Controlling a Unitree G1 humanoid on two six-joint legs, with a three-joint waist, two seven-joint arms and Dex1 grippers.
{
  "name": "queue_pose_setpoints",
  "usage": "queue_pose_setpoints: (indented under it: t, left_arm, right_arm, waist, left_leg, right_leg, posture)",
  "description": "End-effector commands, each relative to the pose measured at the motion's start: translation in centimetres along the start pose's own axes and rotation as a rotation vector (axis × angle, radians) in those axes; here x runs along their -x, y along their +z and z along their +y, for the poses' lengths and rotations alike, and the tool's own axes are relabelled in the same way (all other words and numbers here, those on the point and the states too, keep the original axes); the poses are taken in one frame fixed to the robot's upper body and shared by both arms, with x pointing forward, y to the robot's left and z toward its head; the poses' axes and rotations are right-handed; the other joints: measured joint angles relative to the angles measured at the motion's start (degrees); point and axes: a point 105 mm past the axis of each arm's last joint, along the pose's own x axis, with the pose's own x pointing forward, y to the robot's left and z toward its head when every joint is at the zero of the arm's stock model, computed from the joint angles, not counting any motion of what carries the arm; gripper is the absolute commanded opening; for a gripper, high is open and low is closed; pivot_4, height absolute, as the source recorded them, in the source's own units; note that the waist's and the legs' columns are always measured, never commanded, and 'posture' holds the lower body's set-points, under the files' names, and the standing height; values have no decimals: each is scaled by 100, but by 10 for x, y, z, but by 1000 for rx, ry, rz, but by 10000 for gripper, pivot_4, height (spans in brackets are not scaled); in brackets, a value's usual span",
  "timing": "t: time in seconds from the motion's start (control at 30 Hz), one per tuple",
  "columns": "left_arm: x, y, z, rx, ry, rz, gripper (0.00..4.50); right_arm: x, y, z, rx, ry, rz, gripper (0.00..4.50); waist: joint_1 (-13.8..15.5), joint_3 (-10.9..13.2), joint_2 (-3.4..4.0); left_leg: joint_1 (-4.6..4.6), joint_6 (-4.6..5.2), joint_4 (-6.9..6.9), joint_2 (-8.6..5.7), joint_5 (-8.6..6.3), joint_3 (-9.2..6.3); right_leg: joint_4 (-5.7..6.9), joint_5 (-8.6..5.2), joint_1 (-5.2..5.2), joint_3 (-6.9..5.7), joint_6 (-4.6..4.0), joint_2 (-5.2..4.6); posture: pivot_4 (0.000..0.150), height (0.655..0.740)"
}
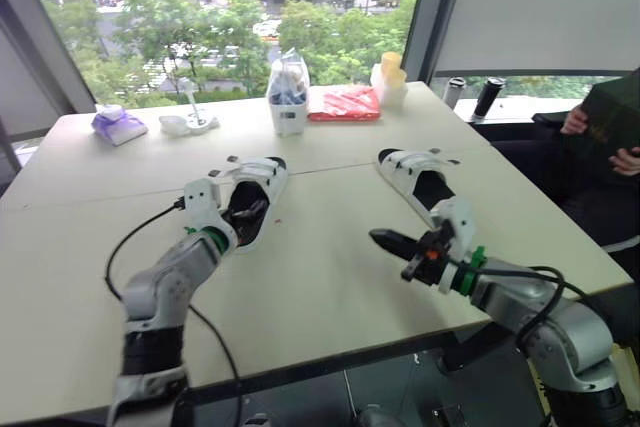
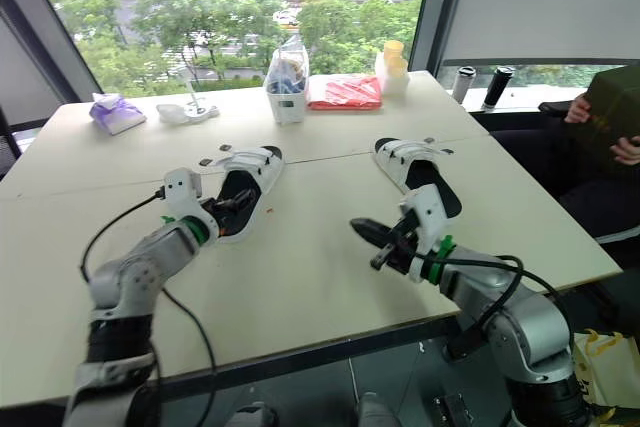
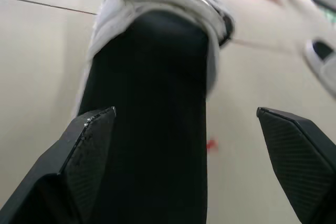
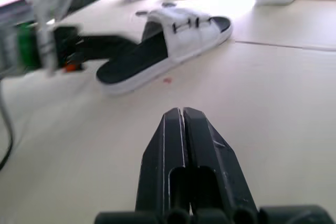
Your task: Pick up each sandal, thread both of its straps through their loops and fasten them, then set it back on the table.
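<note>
While the left gripper [image 1: 247, 215], jaws wide, is hovering over the left sandal [image 1: 252, 175] at ten o'clock on the table [image 1: 320, 292], the right gripper [image 1: 378, 238], jaws closed, is hanging at five o'clock: a shallow bite would risk a slip.

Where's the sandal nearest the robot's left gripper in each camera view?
Left eye view: sandal left of centre.
Right eye view: sandal left of centre.
Left wrist view: sandal close, within the open left gripper.
Right wrist view: sandal beyond the shut right gripper.
Shared landmark: red packet behind.
</note>
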Motion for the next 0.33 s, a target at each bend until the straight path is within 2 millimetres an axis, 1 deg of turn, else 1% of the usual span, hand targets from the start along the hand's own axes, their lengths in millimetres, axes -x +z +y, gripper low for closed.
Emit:
queue_pose_setpoints:
  t: [0.03,0.07,0.13,0.17,0.23,0.3,0.33]
  left_arm:
    - [36,-3,-45,-257,-301,34,44885]
    - [48,-5,-47,-252,-333,52,44885]
    - [61,-6,-49,-245,-351,56,44885]
    - [65,-5,-48,-252,-347,54,44885]
    - [75,-11,-42,-266,-314,68,44885]
    - [81,-16,-38,-233,-283,70,44885]
    - [82,-15,-36,-228,-260,52,44885]
  right_arm:
    - [10,10,-3,-21,35,-35,0]
    - [14,7,-4,-26,58,-6,0]
    - [19,0,-4,-31,90,41,0]
    - [20,-3,-5,-32,102,61,0]
    - [22,-14,-8,-29,117,118,0]
    - [24,-25,-12,-14,116,160,0]
    - [23,-30,-13,-26,117,167,0]
  waist:
    - [-24,-1,-2]
    - [-32,-2,1]
    - [-31,-1,1]
    - [-24,-2,0]
    - [-30,-2,-2]
    - [-39,-3,-2]
    - [-39,-3,-2]
  left_leg:
    - [0,-1,6,-1,1,1]
    - [1,-1,8,-1,1,11]
    - [10,-1,4,0,0,40]
    - [7,0,4,1,0,43]
    - [1,1,5,1,0,47]
    - [1,6,2,0,-3,56]
    - [-1,10,1,1,-5,58]
  right_leg:
    - [-2,1,5,7,-3,2]
    - [-8,6,5,19,-11,4]
    - [-26,9,7,41,-16,0]
    - [-38,10,9,43,-16,0]
    - [-52,10,10,45,-16,2]
    - [-54,10,10,54,-15,2]
    - [-56,10,5,56,-14,2]
  posture:
    - [1500,7400]
    - [1500,7400]
    - [1500,7400]
    - [1500,7400]
    - [1500,7400]
    - [1500,7400]
    - [1500,7400]
